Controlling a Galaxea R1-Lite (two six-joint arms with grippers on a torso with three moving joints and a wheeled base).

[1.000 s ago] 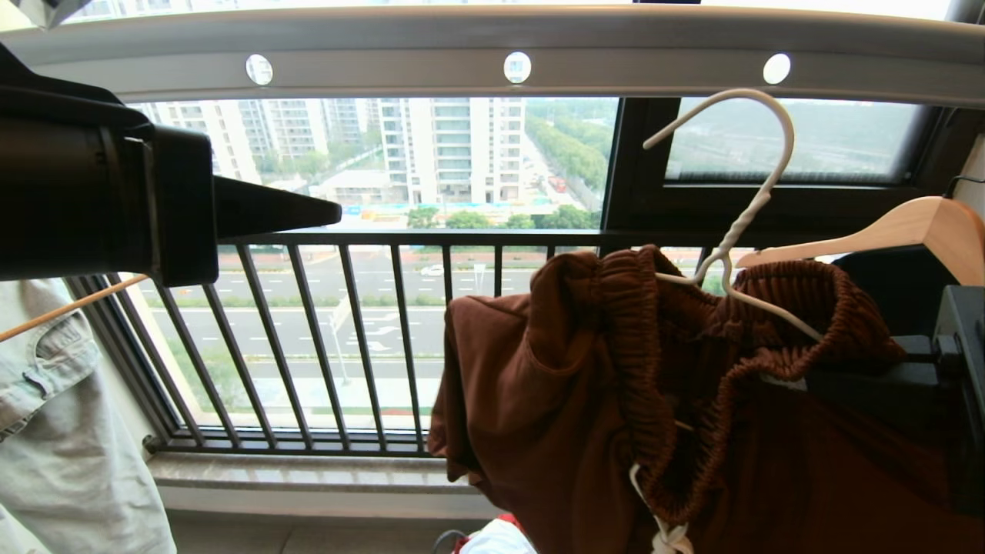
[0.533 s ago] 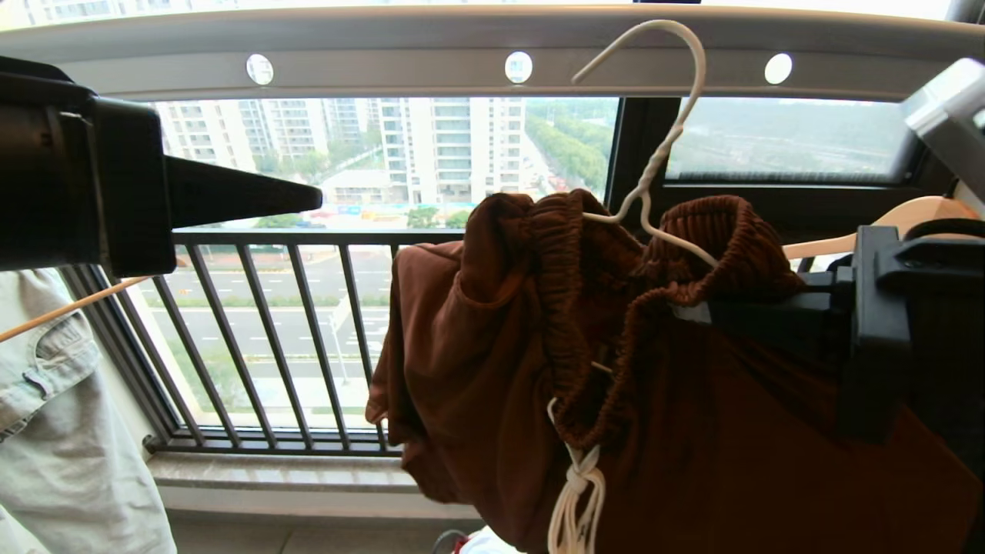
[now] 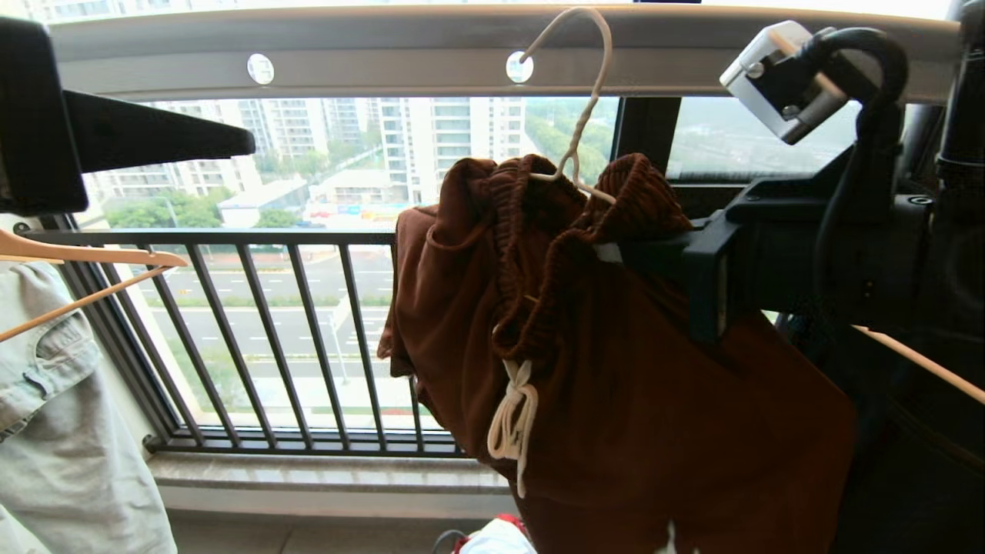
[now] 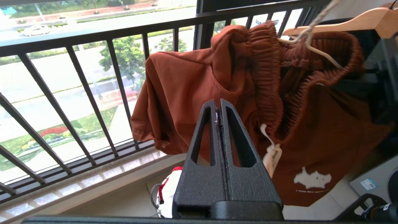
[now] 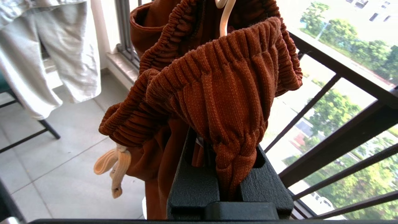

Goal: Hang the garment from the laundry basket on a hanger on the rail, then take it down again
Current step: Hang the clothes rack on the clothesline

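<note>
Up at the rail (image 3: pixel 431 46), your hanger (image 3: pixel 589 92) rides with its hook tip beside a round hole — the garment (image 3: pixel 616 369) draped below, waistband clamped in your right gripper (image 3: pixel 616 254); your left gripper (image 4: pixel 220 107), closed and empty, waits far left.

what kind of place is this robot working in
Most likely a high-rise apartment balcony used for drying laundry: a black railing of vertical bars overlooks streets and towers, and a perforated silver-grey metal rail runs overhead, beside hanging pale grey-green denim.
</note>
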